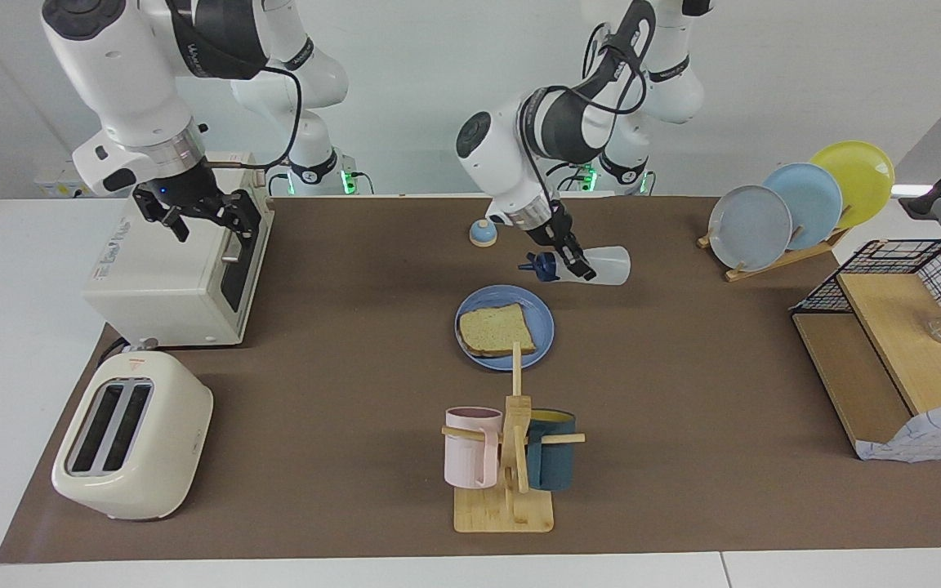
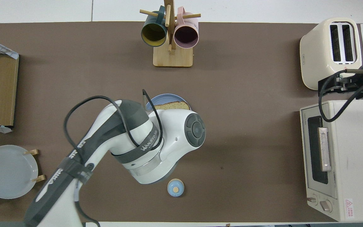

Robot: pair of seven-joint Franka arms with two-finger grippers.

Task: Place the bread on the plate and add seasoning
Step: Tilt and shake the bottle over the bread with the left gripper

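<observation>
The bread (image 1: pixel 497 330) lies flat on the blue plate (image 1: pixel 539 317) in the middle of the table. My left gripper (image 1: pixel 573 261) is shut on the seasoning bottle (image 1: pixel 601 265), which is tipped almost level. Its navy cap (image 1: pixel 541 267) points toward the right arm's end, over the table by the plate's rim on the robots' side. In the overhead view the left arm hides the bottle and most of the plate (image 2: pixel 169 96); only a strip of bread (image 2: pixel 170 106) shows. My right gripper (image 1: pixel 213 224) hangs open and holds nothing over the toaster oven (image 1: pixel 176 261), also seen as the right gripper (image 2: pixel 321 88) from above.
A cream toaster (image 1: pixel 131 437) stands beside the oven, farther from the robots. A wooden mug rack (image 1: pixel 511 457) with two mugs stands just past the plate. A small blue dome (image 1: pixel 482 233), a rack of upright plates (image 1: pixel 797 208) and a wire-and-wood shelf (image 1: pixel 895 359) are also here.
</observation>
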